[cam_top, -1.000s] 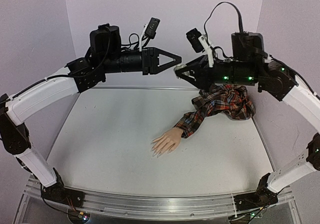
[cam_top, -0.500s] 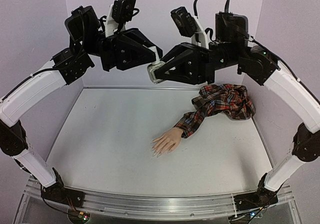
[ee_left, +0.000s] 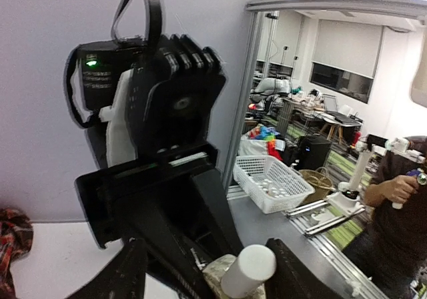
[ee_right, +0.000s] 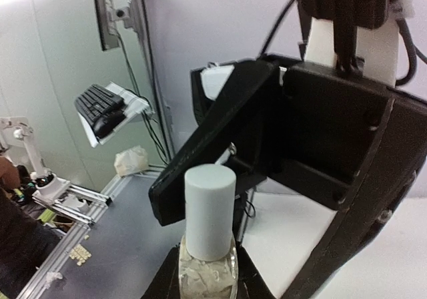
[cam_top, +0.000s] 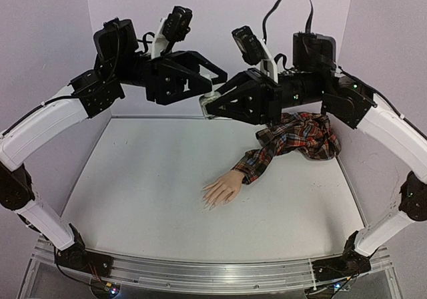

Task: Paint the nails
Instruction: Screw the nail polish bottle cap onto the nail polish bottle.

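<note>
At the upper centre of the frame, the right gripper (cam_top: 205, 104) is clamping the clear bottle (ee_right: 208, 262), and the left gripper (cam_top: 217, 84) is standing open around its white cap (ee_left: 248, 269).

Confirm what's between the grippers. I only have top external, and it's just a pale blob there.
Observer: Right wrist shows a small clear bottle with a white cap, cap on.
Operator: Who has it?
Observer: The right gripper is shut on the bottle's body, and the cap pokes out past it.
Operator: Left closed on the cap?
Observer: No. Left wrist shows the left gripper open, its fingers either side of the cap with gaps.
</note>
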Robot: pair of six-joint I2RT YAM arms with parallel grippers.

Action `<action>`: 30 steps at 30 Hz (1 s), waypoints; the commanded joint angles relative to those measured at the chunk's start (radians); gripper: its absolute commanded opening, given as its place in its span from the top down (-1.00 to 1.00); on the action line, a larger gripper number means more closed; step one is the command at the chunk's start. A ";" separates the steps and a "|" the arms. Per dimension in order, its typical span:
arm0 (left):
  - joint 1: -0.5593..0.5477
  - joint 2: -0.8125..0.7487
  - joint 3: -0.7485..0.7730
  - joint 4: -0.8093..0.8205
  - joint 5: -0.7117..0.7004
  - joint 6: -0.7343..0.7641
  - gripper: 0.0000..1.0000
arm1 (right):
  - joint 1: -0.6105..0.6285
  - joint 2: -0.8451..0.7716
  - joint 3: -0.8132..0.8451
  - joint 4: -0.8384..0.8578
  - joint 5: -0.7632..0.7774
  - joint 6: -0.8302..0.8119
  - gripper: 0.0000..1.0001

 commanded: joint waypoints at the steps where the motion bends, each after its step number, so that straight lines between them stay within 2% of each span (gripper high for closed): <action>1: 0.007 -0.110 -0.088 -0.115 -0.289 0.029 -0.46 | 0.005 -0.149 -0.129 0.095 0.251 -0.066 1.00; 5: 0.008 -0.192 -0.137 -0.146 -0.521 -0.003 -0.63 | 0.004 -0.215 -0.193 0.044 0.461 -0.088 1.00; 8: 0.008 -0.202 -0.129 -0.178 -0.679 -0.069 -0.65 | 0.004 -0.226 -0.208 0.006 0.610 -0.104 1.00; 11: 0.008 -0.180 -0.111 -0.171 -0.757 -0.133 -0.64 | 0.005 -0.205 -0.203 -0.005 0.720 -0.113 1.00; 17: 0.008 -0.105 -0.073 -0.125 -0.766 -0.177 -0.58 | 0.018 -0.136 -0.142 -0.015 0.845 -0.114 1.00; 25: 0.005 -0.005 -0.008 -0.129 -0.714 -0.192 -0.45 | 0.025 -0.090 -0.109 -0.025 0.893 -0.128 1.00; 30: 0.004 0.016 -0.002 -0.147 -0.712 -0.189 -0.29 | 0.025 -0.077 -0.099 -0.031 0.920 -0.138 1.00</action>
